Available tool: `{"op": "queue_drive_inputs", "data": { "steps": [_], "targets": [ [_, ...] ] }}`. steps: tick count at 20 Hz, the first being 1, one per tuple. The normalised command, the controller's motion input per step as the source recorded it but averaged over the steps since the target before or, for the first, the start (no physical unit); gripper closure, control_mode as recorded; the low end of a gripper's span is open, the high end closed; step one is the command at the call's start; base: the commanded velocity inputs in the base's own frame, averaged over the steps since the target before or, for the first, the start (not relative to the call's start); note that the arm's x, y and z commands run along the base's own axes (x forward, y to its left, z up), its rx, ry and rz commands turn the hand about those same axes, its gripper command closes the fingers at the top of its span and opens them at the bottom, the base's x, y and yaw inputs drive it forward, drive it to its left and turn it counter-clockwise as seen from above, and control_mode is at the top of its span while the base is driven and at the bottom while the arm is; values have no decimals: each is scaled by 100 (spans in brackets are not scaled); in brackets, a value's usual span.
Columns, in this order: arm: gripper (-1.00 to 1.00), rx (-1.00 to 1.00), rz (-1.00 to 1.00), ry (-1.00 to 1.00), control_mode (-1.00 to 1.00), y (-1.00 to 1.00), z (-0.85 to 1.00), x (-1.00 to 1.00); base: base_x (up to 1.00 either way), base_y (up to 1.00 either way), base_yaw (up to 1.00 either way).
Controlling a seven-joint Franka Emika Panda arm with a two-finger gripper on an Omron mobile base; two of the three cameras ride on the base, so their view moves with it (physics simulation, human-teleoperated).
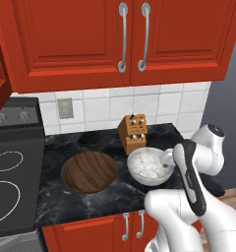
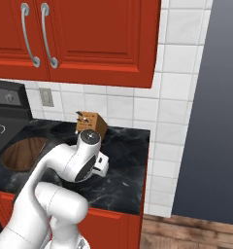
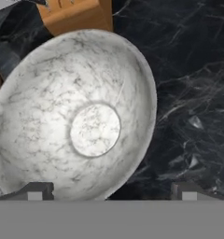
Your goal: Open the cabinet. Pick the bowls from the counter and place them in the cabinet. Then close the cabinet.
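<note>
Black counter (image 1: 90, 202) holds marbled bowl (image 3: 72, 112) and wooden bowl (image 1: 89, 171).

Marble bowl (image 1: 148, 166) – right rim hidden behind arm in left base view; in hand view (image 3: 76, 116) left edge cut off by frame, lower edge hidden behind gripper. Wooden bowl (image 2: 25, 153) partly hidden behind arm in right base view. Knife block (image 3: 74, 14) cropped by top edge in hand view. Cabinet (image 1: 125, 39) doors cut off at top – handle tops barely inside frame. Stovetop (image 1: 12, 182) runs off left edge. Wall outlet (image 1: 65, 108) detail too small to tell.
</note>
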Motion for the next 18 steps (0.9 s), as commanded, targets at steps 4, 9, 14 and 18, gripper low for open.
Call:
{"op": "queue_drive_inputs", "data": {
  "steps": [4,9,14,18],
  "targets": [
    [-100,0,0,4,-100,3,-25,22,0,0,0],
    [-100,0,0,3,-100,6,-27,17,0,0,0],
    [-100,0,0,1,-100,10,-22,18,0,0,0],
    [-100,0,0,0,-100,13,-20,24,0,0,0]
  ]
}}
